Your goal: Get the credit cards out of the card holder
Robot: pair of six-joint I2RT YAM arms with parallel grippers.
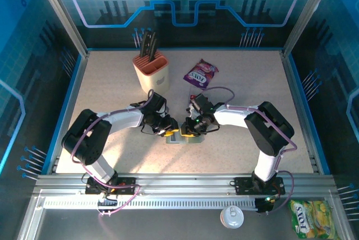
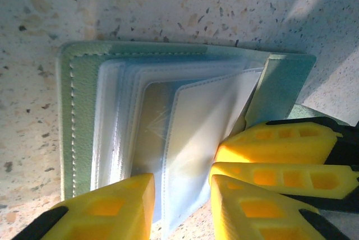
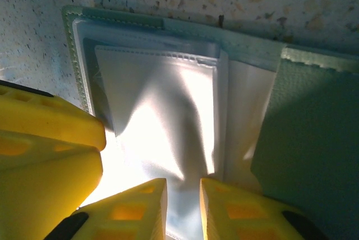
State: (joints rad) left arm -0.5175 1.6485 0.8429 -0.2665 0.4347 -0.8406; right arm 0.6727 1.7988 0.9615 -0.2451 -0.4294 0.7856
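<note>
The holder (image 2: 78,133) has a pale green, grained, matt leatherette cover, stitched along its 9 o'clock edge. Its sleeves (image 2: 196,133) are clear glossy plastic (some look frosted). The desk (image 2: 168,4) is speckled, stone-like and matt. The pincer fingers (image 2: 112,209) are smooth yellow plastic.

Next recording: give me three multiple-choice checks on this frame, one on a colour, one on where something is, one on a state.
1. The snack packet to the right of the knife block is:
A. purple
B. black
C. white

2. The card holder lies:
A. against the knife block
B. on the table, between the left hand and the right hand
C. under the snack packet

3. The card holder is:
A. shut flat
B. open, with its clear sleeves fanned out
C. standing on edge

Answers:
1. A, its wrapper is purple in the top view.
2. B, both hands meet over it, well in front of the block and packet.
3. B, both wrist views show the covers spread and the sleeves exposed.
</note>
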